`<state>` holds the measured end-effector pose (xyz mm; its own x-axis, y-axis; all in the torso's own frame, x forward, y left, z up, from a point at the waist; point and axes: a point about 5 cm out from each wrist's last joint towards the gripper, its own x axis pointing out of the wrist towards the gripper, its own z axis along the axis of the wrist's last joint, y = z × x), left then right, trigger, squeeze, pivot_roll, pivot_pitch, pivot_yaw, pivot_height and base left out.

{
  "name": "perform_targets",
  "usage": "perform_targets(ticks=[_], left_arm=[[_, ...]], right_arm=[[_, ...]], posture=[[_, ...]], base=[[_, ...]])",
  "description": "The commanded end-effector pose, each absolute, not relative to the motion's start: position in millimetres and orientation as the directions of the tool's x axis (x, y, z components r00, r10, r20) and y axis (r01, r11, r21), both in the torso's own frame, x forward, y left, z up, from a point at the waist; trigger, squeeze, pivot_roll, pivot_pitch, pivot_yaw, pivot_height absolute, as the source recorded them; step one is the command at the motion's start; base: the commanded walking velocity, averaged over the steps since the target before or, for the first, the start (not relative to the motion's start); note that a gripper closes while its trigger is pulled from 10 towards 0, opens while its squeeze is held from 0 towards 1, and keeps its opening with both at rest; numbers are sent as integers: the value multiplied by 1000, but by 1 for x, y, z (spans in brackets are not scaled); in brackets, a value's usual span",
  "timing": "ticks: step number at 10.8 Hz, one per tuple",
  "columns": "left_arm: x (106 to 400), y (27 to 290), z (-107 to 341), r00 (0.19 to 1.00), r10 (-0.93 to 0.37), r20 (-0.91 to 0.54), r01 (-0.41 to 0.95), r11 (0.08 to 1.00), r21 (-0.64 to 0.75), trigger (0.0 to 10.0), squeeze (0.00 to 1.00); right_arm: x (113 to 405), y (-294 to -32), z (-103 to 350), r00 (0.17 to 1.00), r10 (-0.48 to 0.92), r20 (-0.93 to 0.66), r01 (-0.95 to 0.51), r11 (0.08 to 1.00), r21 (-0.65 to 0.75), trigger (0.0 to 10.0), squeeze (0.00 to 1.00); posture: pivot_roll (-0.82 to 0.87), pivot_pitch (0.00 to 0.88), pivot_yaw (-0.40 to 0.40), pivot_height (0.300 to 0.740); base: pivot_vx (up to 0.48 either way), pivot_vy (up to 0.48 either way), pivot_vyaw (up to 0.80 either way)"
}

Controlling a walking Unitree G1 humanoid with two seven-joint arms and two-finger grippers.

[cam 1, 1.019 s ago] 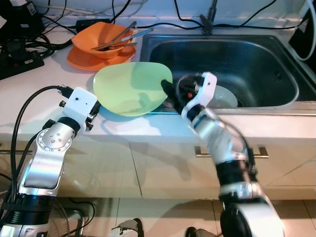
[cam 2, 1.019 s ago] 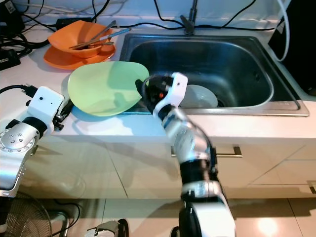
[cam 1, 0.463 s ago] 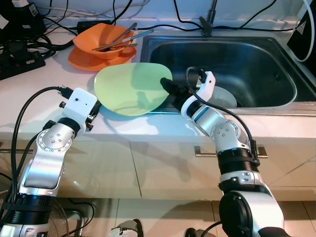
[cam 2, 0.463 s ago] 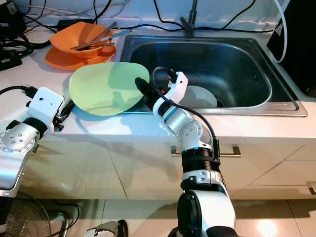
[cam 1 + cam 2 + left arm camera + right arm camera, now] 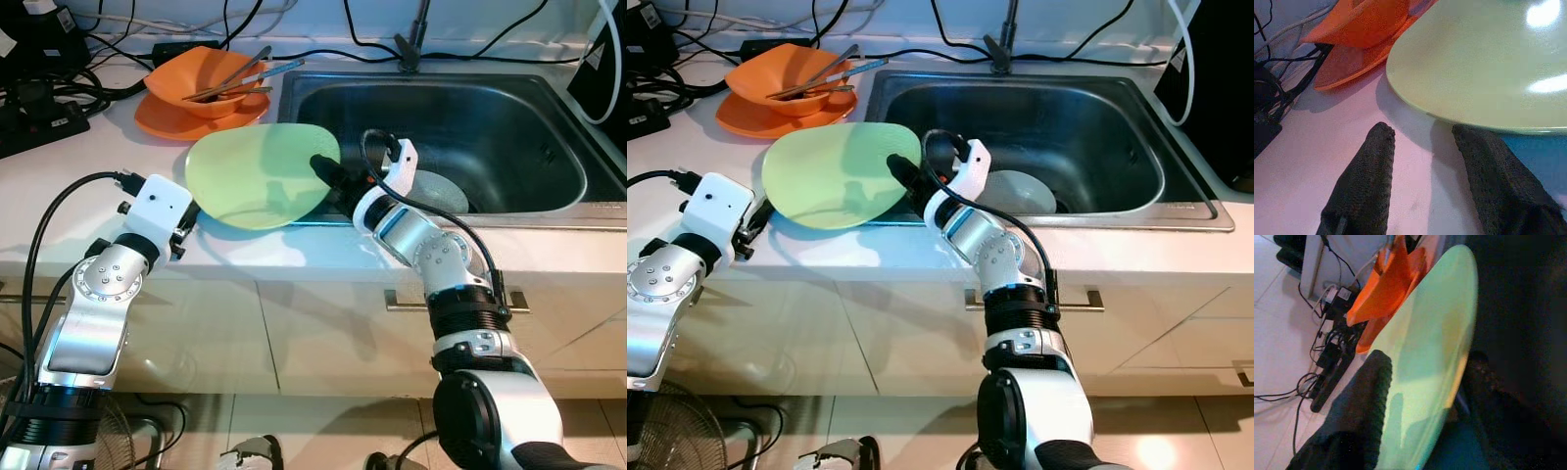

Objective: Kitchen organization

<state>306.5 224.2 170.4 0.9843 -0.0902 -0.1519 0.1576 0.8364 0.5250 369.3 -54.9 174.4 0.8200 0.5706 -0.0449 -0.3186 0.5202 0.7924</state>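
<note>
The kitchen organization is judged to be at an early stage: the green plate [image 5: 260, 176], a smooth, glossy, rounded piece that looks like plastic or melamine, is being straddled at its sink-side edge by the open right gripper [image 5: 328, 176], with one ribbed black finger laid on its upper face and the other under its rim, but the fingers are taken to be not yet clamped on the plate. The plate rests on the pale counter [image 5: 88, 166] just beside the sink [image 5: 470, 117], its edge overhanging the sink's left rim. The left gripper [image 5: 1422, 161] is held at the plate's far side from the sink, its two knurled black fingers spread apart on the counter just short of the rim, gripping nothing. Further from the sink, behind the plate, an orange bowl [image 5: 201, 73] holding metal utensils [image 5: 240, 73] is stacked on an orange plate [image 5: 176, 117]; both appear matte and plastic-like, and are left untouched. Inside the brushed stainless-steel sink a pale round dish [image 5: 436, 191] lies near the drain, not yet dealt with. Black cables [image 5: 59, 98] are strewn across the counter beyond the orange stack. Most of the sorting is therefore judged to remain.
</note>
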Motion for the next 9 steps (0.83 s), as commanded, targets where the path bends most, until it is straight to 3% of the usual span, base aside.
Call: perform_targets(ticks=[1,9], left_arm=[[305,223,169,982,-97,-162,168,838,519,10000,0],[306,219,168,981,-106,-161,175,835,521,10000,0]], right_arm=[[368,-50,174,805,591,-49,-323,506,800,0,0],[368,-49,173,807,589,-34,-328,496,804,0,0]], posture=[[162,81,0,740],[160,78,-2,740]], base=[[0,0,0],[0,0,0]])
